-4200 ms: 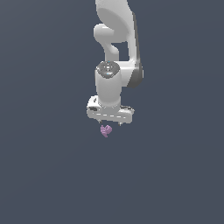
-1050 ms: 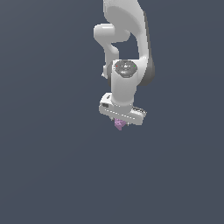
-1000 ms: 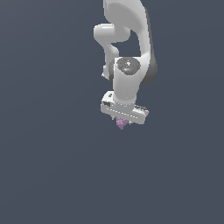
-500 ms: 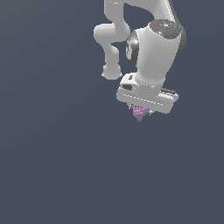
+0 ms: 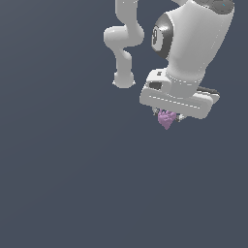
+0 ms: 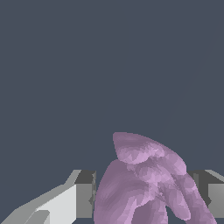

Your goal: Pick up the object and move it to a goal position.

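The object (image 5: 167, 119) is a small pink-purple lumpy thing hanging just under the white hand of the arm, toward the exterior view's right and in the upper half. My gripper (image 5: 168, 116) is shut on it, and the fingers are mostly hidden behind the hand's body. In the wrist view the object (image 6: 146, 183) fills the space between the two grey fingertips (image 6: 85, 197), one on each side of it. It is lifted well off the dark surface.
The white arm (image 5: 126, 43) rises behind the hand to the top edge of the exterior view. Everything else is a plain dark grey-blue ground. No goal marker shows.
The hand has carried the object toward the exterior view's right and looms a little larger than a second ago. The grip on the object is unchanged.
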You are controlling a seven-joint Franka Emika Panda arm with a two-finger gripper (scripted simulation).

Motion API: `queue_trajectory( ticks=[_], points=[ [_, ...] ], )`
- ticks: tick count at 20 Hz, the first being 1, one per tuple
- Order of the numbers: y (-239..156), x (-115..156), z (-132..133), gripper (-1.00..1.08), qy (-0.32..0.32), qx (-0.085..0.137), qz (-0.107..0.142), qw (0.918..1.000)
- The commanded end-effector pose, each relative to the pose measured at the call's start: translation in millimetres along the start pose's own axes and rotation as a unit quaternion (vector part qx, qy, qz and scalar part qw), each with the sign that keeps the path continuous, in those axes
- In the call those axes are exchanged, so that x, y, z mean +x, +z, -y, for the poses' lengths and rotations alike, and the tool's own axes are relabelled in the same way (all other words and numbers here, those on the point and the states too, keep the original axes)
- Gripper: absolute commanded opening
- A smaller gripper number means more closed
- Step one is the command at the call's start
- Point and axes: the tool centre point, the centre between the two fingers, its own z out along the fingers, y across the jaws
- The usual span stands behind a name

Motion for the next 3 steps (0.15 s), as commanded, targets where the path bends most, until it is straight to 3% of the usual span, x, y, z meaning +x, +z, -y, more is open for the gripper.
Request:
queue_trajectory(
  ticks=[1, 3],
  points=[
    [-3.4, 0.0, 2.7, -1.0, 0.0, 0.0, 0.0, 1.0],
    [-4.0, 0.1, 3.3, -1.0, 0.0, 0.0, 0.0, 1.0]
  ],
)
